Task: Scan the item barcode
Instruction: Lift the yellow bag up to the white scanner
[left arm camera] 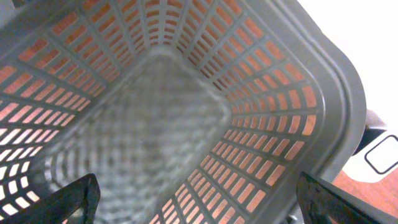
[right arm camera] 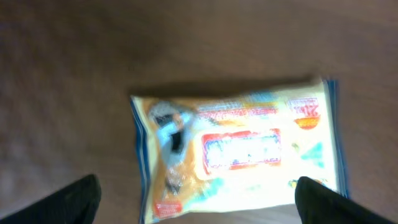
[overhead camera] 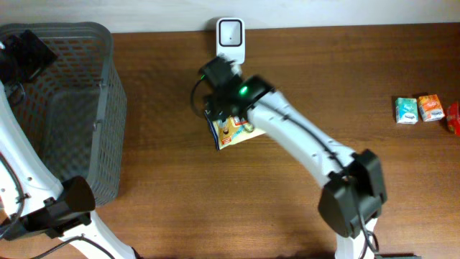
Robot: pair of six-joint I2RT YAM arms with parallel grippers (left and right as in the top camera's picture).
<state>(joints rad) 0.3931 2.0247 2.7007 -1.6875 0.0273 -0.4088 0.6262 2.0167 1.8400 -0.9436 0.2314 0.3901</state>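
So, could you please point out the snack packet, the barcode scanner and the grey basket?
snack packet point(right arm camera: 236, 149), right wrist view, on its printed front.
barcode scanner point(overhead camera: 230, 33), overhead view, on its white face.
grey basket point(overhead camera: 111, 122), overhead view, on its mesh side wall.

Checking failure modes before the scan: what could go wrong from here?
1. The snack packet lies flat on the table under the open right gripper; a pinch could slide off it.
2. No barcode shows on its upper face, so it may face away from the scanner.
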